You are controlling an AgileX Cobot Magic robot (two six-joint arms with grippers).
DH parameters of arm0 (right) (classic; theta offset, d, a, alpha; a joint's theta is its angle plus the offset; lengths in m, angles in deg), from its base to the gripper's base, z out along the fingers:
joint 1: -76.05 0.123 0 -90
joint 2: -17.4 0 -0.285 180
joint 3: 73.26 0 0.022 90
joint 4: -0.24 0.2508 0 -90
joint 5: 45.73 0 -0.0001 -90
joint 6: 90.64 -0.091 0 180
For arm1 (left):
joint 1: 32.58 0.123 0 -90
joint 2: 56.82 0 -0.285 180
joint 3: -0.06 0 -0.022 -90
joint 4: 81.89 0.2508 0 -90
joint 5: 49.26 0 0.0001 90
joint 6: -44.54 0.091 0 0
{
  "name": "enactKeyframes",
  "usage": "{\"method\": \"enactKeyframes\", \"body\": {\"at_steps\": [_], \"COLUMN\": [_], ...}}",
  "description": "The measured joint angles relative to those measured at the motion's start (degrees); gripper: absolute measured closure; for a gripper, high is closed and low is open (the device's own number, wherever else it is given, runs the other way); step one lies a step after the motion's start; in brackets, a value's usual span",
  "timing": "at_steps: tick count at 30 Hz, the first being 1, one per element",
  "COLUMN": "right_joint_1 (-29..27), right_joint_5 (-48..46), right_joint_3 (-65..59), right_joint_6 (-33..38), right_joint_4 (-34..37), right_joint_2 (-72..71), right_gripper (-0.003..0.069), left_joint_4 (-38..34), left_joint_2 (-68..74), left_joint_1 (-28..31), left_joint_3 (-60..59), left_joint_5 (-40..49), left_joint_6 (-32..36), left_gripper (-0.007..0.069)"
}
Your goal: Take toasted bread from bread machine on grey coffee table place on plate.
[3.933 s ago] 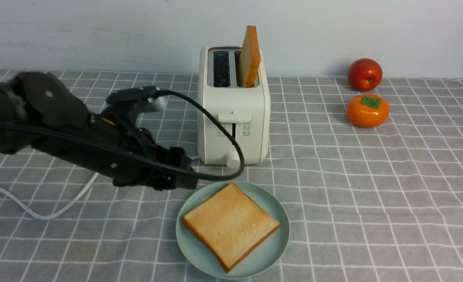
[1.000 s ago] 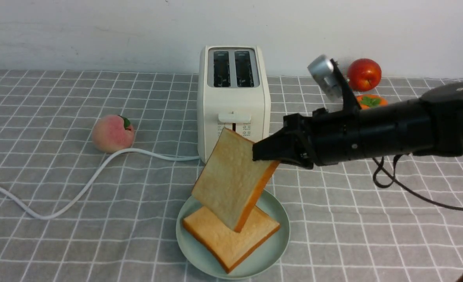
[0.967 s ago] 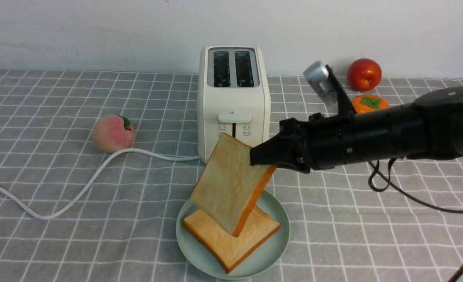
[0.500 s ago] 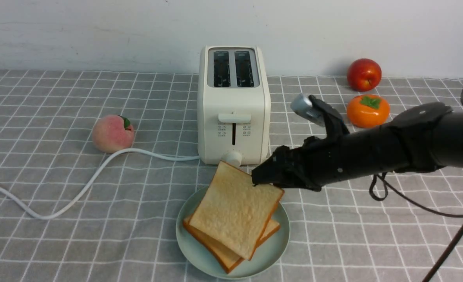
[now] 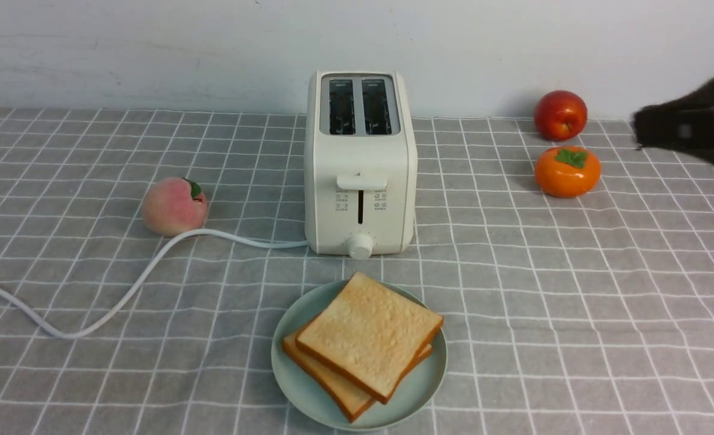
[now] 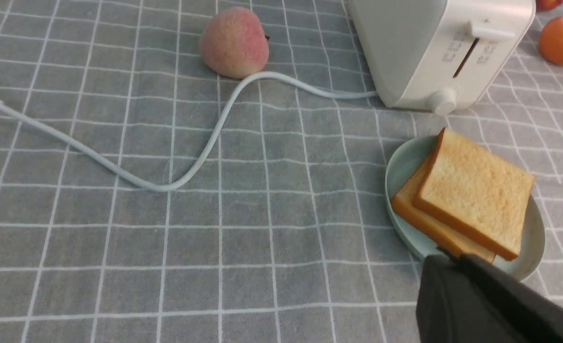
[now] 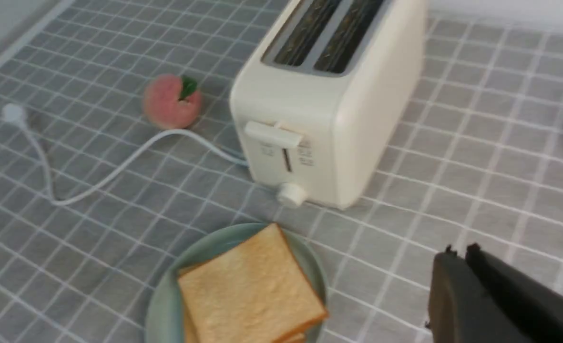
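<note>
Two slices of toasted bread lie stacked on the mint-green plate: the top slice is skewed over the lower one. The plate sits on the grey coffee table, just in front of the cream bread machine, whose two slots are empty. My right gripper is blurred at the far right, high above the table, well away from the plate; its wrist view shows it shut and empty. My left gripper is shut and empty; it is out of the front view.
A peach lies left of the bread machine beside the white power cord, which runs off the left edge. A red apple and an orange persimmon sit at the back right. A white wall stands behind.
My right gripper laid the second slice on the first, let it go and pulled back up to the far right. The left arm left the front view earlier.
</note>
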Motion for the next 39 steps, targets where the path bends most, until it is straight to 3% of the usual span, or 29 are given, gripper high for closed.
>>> {"method": "enactKeyframes", "body": {"at_steps": [3, 5, 8, 15, 19, 22, 39], "right_joint_1": [0.00, 0.00, -0.24, -0.26, -0.26, -0.26, -0.26], "right_joint_5": [0.46, 1.48, 9.03, 23.30, 27.12, 27.81, 28.45], "right_joint_3": [-5.77, -9.33, -23.21, -41.12, -45.75, -47.87, -53.13], "right_joint_6": [-15.54, -20.48, -35.54, -54.57, -64.21, -67.21, -67.64], "right_joint_4": [-17.53, -22.45, -39.72, -59.89, -65.25, -67.51, -72.85], "right_joint_2": [-11.87, -15.78, -27.23, -42.61, -47.15, -48.40, -48.46], "right_gripper": [0.0664, 0.0663, 0.0661, 0.0657, 0.0655, 0.0651, 0.0636], "left_joint_4": [0.00, 0.00, 0.00, 0.00, 0.00, 0.00, 0.58], "left_joint_2": [0.00, 0.00, 0.00, 0.00, 0.00, 0.00, -0.90], "left_joint_1": [0.00, 0.00, 0.00, 0.00, 0.00, 0.00, 0.07], "left_joint_3": [0.00, 0.00, 0.00, 0.00, 0.00, -0.06, -1.45], "left_joint_5": [-3.93, -5.24, -8.24, -11.41, -12.50, -12.57, -13.19], "left_joint_6": [-1.29, -1.46, -1.75, -1.86, -1.88, -1.88, -1.88], "left_gripper": [0.0638, 0.0638, 0.0638, 0.0638, 0.0638, 0.0638, 0.0636]}}
